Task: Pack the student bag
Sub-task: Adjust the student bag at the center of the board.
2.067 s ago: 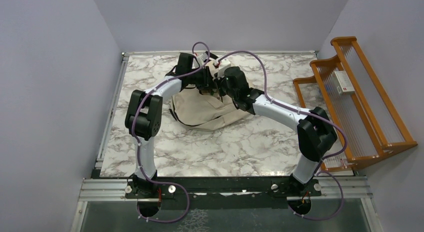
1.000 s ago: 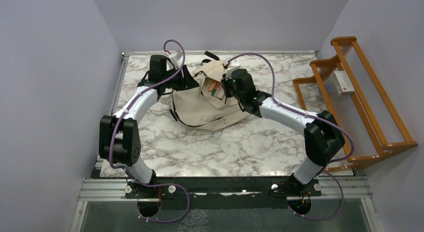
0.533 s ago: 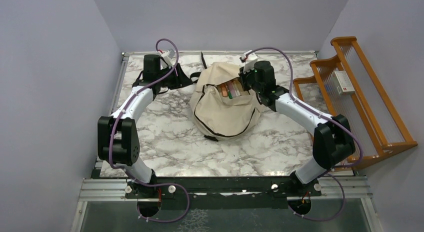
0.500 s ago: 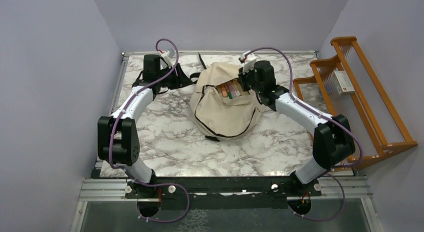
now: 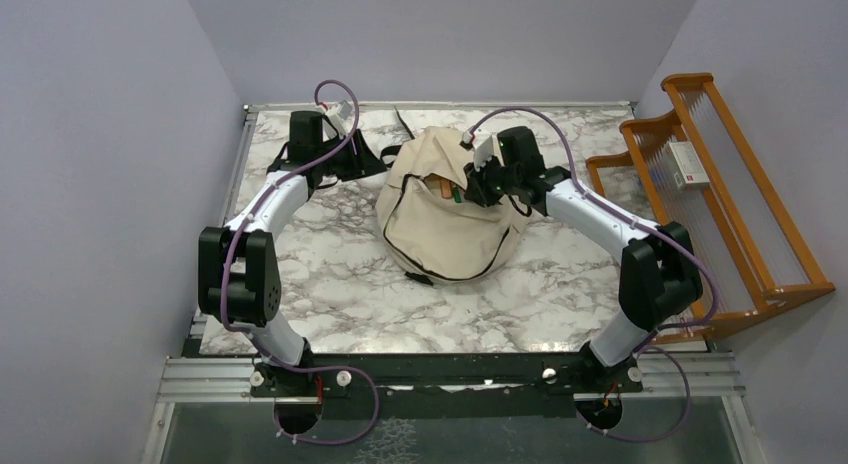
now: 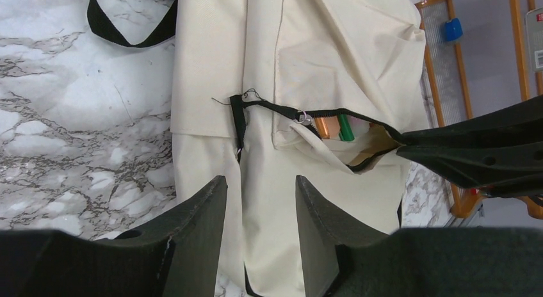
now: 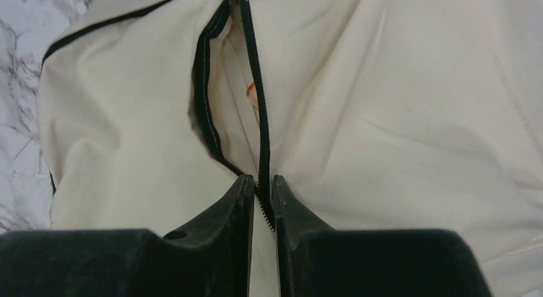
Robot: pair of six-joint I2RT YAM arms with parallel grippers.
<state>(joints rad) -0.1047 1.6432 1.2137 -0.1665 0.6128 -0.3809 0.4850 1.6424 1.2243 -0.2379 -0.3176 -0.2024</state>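
The student bag (image 5: 445,229), cream fabric with black zipper trim, stands on the marble table with its top opening partly unzipped. An orange item (image 5: 444,187) and a green item (image 6: 346,127) show inside. My right gripper (image 5: 468,192) is at the opening's right end. Its jaws (image 7: 261,180) are a narrow gap apart, with the black zipper edge (image 7: 261,137) running between them unclamped. My left gripper (image 5: 372,162) is beside the bag's left side near the black straps (image 6: 131,29). It is open (image 6: 259,182) with nothing between its fingers, and the bag (image 6: 307,54) lies beyond them.
A wooden rack (image 5: 720,194) stands along the table's right edge. Purple walls close in the left, back and right. Bare marble table (image 5: 400,304) lies between the bag and the arm bases.
The bag was dragged to the right and stood up. In the last half second its mouth has sagged narrower, and my right gripper has turned, dropped and parted its jaws slightly. The left arm is still.
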